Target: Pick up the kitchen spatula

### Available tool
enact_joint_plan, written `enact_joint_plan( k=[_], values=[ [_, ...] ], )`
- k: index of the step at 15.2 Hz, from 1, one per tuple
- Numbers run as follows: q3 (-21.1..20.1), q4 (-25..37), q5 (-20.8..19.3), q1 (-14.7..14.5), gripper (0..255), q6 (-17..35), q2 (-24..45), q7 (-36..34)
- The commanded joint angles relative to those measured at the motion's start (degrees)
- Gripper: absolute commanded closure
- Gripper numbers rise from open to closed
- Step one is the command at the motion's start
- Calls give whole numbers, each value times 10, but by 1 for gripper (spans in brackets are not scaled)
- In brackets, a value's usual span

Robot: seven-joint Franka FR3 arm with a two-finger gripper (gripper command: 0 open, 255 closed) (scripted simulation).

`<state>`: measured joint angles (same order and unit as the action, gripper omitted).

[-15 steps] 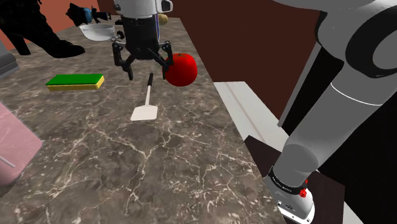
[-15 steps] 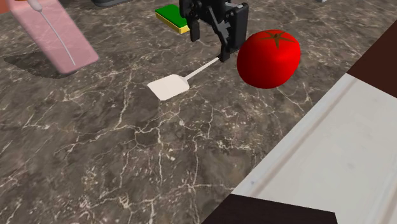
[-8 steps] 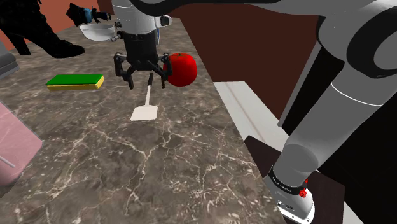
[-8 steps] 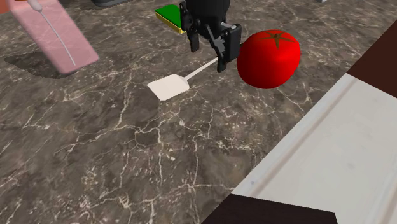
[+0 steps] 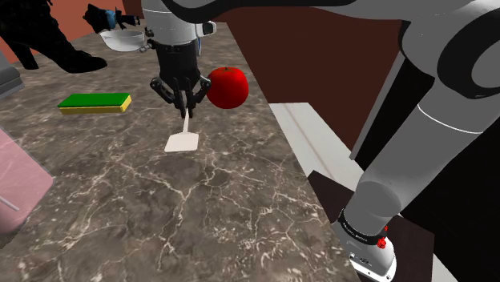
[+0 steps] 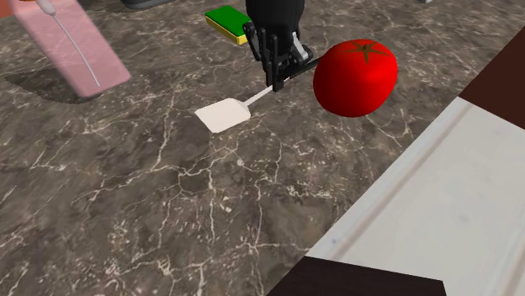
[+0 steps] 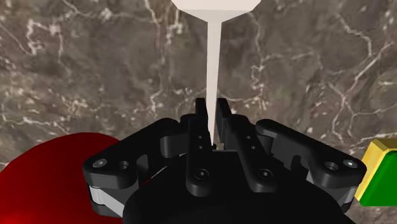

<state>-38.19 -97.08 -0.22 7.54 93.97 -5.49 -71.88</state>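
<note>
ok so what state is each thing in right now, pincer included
spatula: lying flat on the marble counter, handle end clasped, not yet lifted
pincer: shut on the spatula's handle
tomato: resting on the counter, stem up, not held
sponge: lying flat, green side up

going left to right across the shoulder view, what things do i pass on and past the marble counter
pink object → green and yellow sponge → spatula → red tomato → white arm
</note>
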Motion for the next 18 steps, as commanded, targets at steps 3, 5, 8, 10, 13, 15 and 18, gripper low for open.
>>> enact_joint_plan(
  k=[3,5,8,10,13,15,18],
  values=[
    [0,0,0,0,255,1,0,0],
    [-1,19,-3,0,255,-16,5,-2],
    [-3,50,-8,-1,255,-40,13,-4],
    [-5,72,-12,-2,255,-57,19,-7],
    [-8,107,-19,-3,255,-83,31,-11],
    [-11,131,-25,-5,255,-101,40,-14],
    [-16,171,-35,-9,255,-129,55,-20]
  ],
)
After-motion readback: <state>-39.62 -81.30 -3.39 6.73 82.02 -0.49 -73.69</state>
